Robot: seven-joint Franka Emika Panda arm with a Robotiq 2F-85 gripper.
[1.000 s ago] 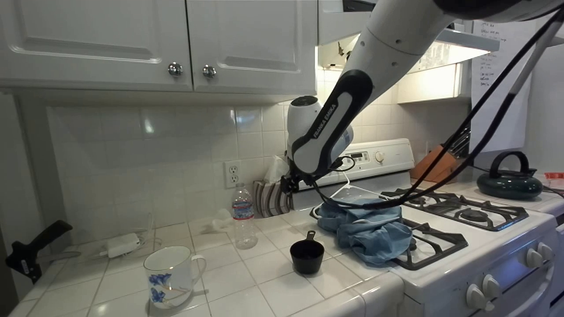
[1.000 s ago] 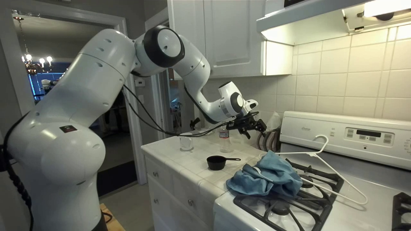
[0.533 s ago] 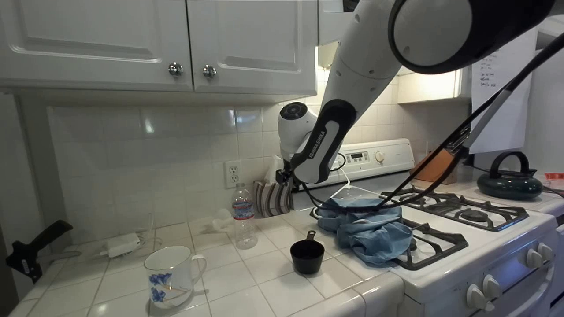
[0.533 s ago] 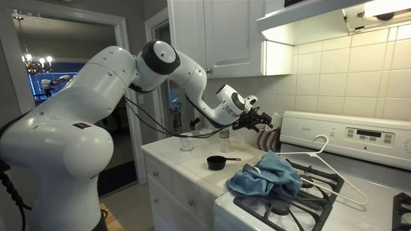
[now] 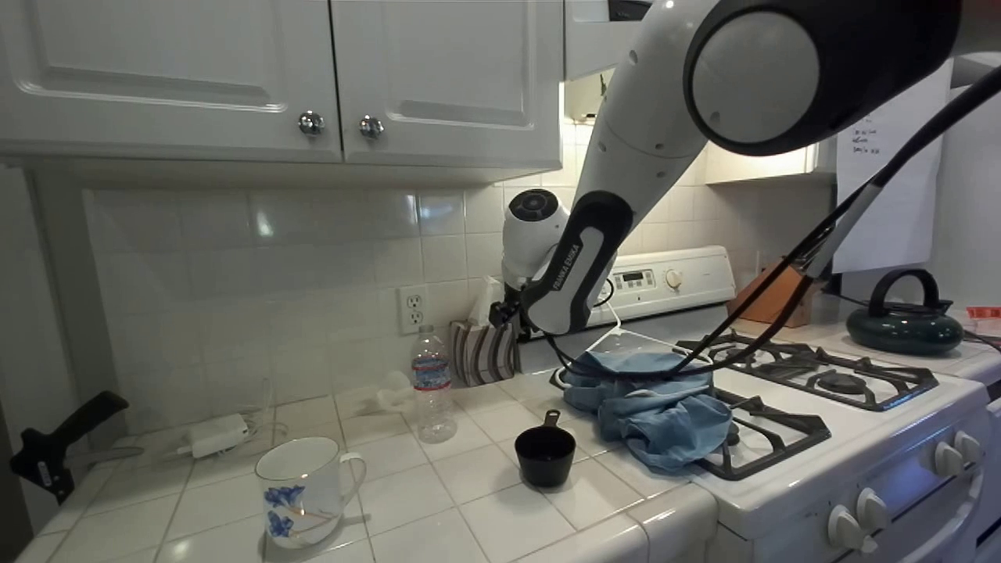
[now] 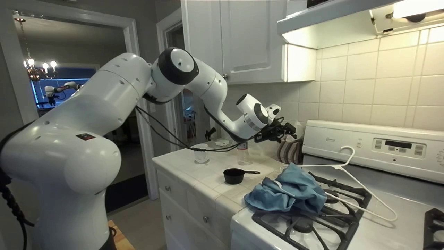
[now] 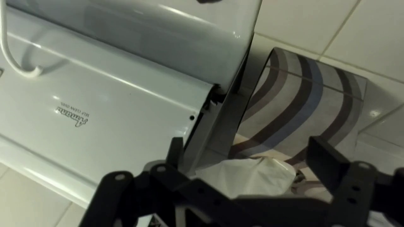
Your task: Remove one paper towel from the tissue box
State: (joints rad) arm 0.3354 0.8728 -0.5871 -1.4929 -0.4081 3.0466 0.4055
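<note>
The tissue box is grey with wavy dark stripes and stands upright against the back wall beside the stove. It also shows in an exterior view and in the wrist view. A white paper towel sticks up from its top, also seen in an exterior view. My black gripper is open. Its fingers stand wide apart, and the towel shows between them in the wrist view, not clamped. In both exterior views the gripper is at the towel's height, close to it. The lower towel is partly hidden.
A plastic bottle stands in front of the box. A black measuring cup, a mug and a blue cloth lie nearer the front. The stove's back panel and a white hanger are beside the box.
My gripper has moved toward the towel and slightly up, mostly in the first half second. The elbow has come lower. The box and towel look unmoved.
</note>
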